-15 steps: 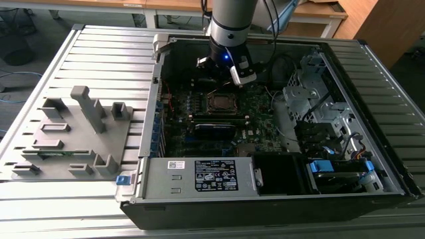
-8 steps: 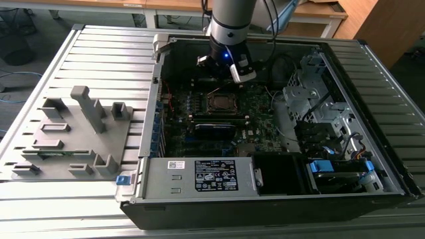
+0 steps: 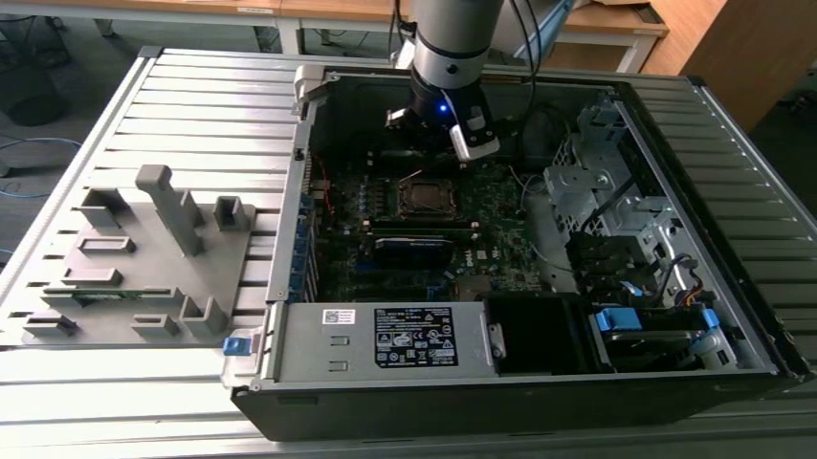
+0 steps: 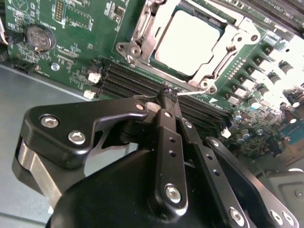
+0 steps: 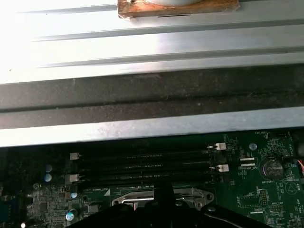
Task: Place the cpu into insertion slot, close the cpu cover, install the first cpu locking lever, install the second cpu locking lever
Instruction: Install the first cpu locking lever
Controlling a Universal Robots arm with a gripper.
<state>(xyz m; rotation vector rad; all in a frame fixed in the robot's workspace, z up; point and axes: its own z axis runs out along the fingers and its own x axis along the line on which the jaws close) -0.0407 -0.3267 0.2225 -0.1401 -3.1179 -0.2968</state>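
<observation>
Arm (image 3: pixel 447 48) hangs in the upper middle of the exterior view, over the open PC case (image 3: pixel 291 258). In the second wrist view the gripper (image 4: pixel 168 95) has its fingers pressed together, no gap btw them. The tip sits right at the end of a thin wire locking lever (image 4: pixel 195 91). Can't tell if the wire is pinched or just pushed by the closed tip.

The cpu (image 4: pixel 187 42) lies flat in the insertion slot (image 3: pixel 401 198), near the centre of the exterior view. The cpu cover (image 4: pixel 143 26) looks down around it, w/ the chip showing through the window. So chip & cover look done; lever work is the step in hand, imo.

What could go wrong:
- **Lever slips:** contact on that wire looks tiny. If it's only a push, the lever could slide off the tip and spring back, & the cover loses its clamp.
- **Scraping:** the tip is just beside the memory slots (image 4: pixel 133 83) and close over the green board (image 4: pixel 80 28), so a slip could scrape either.
- **False latch:** if the lever end misses its hook, it'd look shut but not hold.
- **Too much force:** pressing hard w/ the cover not seated flat puts the load into the chip & socket contacts.

Can't see the hook from here, so no telling how near the lever is to latching.
</observation>
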